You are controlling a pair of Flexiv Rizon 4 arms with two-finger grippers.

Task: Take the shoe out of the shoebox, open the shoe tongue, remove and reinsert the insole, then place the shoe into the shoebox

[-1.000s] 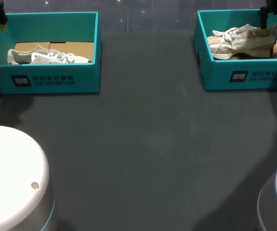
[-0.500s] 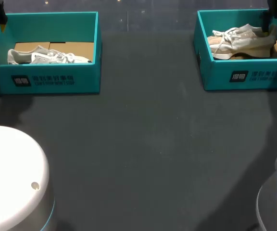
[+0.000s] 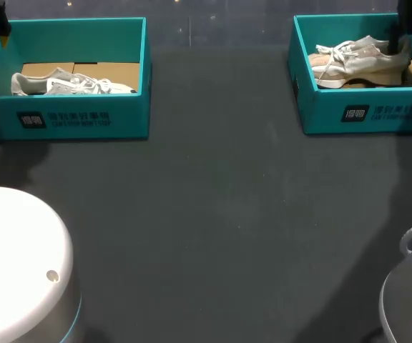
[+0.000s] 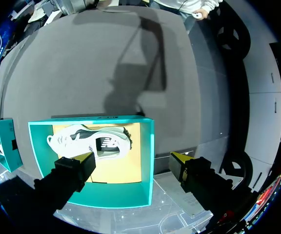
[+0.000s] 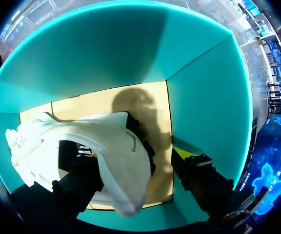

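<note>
Your left gripper [image 4: 133,158] is hovering, fingers spread wide, above the left shoebox [image 3: 70,118], where the left shoe [image 3: 70,84] is lying. Your right gripper [image 5: 136,157] is sitting released inside the right shoebox [image 3: 363,114], with the right shoe [image 5: 106,146] lying heel-first between its fingers.

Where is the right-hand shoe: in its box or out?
In. The shoe lies on the cardboard floor of the right shoebox, with teal walls all around it.

On my table [image 3: 213,214] the left shoebox [image 3: 84,118] sits back left with the left shoe [image 3: 74,85] in it, the right shoebox [image 3: 320,111] back right holding the right shoe [image 3: 356,61], my right gripper [image 3: 399,36] at its heel.
</note>
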